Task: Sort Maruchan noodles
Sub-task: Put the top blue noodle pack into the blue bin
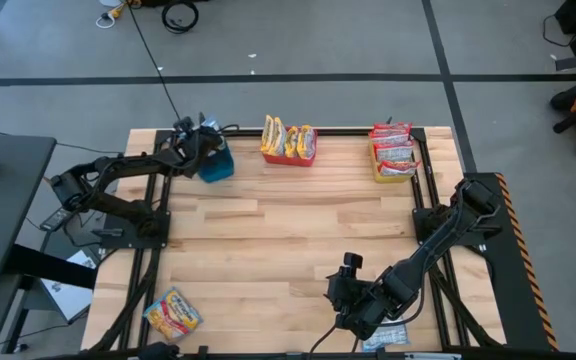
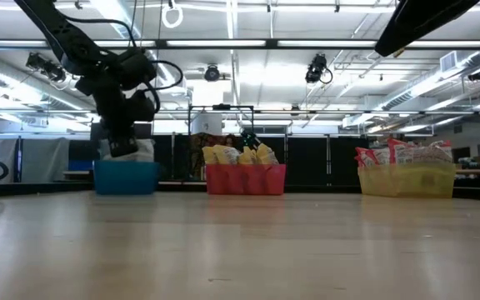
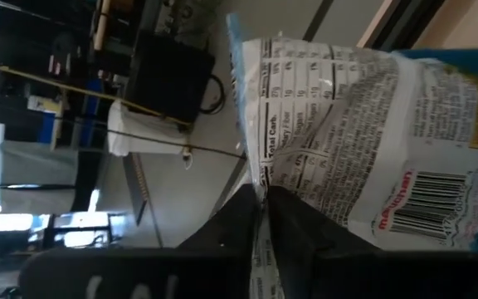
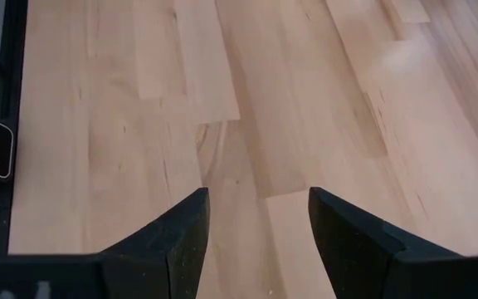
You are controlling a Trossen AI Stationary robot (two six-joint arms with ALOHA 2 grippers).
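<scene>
My left gripper (image 1: 198, 148) is at the table's far left, over the blue bin (image 1: 218, 168), shut on a blue-and-white Maruchan packet (image 3: 363, 133). In the low view the packet (image 2: 145, 151) shows pale just above the bin's rim (image 2: 126, 165). A yellow-orange packet (image 1: 173, 312) lies flat at the near left corner. A pale packet (image 1: 386, 338) lies at the near edge beside my right arm. My right gripper (image 1: 351, 298) hovers open over bare wood (image 4: 258, 199) near the front edge. My left gripper pinches a thin edge or fold of the packet's printed back (image 3: 262, 218), beside the nutrition panel, between its two fingers. The fingers slant downward toward the bin. The packet is lifted off the table and spreads out beyond the fingertips, over the blue bin; whether it touches the bin I cannot tell.
A red bin (image 1: 290, 155) holding yellow packets stands at the far middle. A yellow bin (image 1: 396, 170) holding red packets stands at the far right. The middle of the wooden table (image 1: 288, 240) lies between the arms.
</scene>
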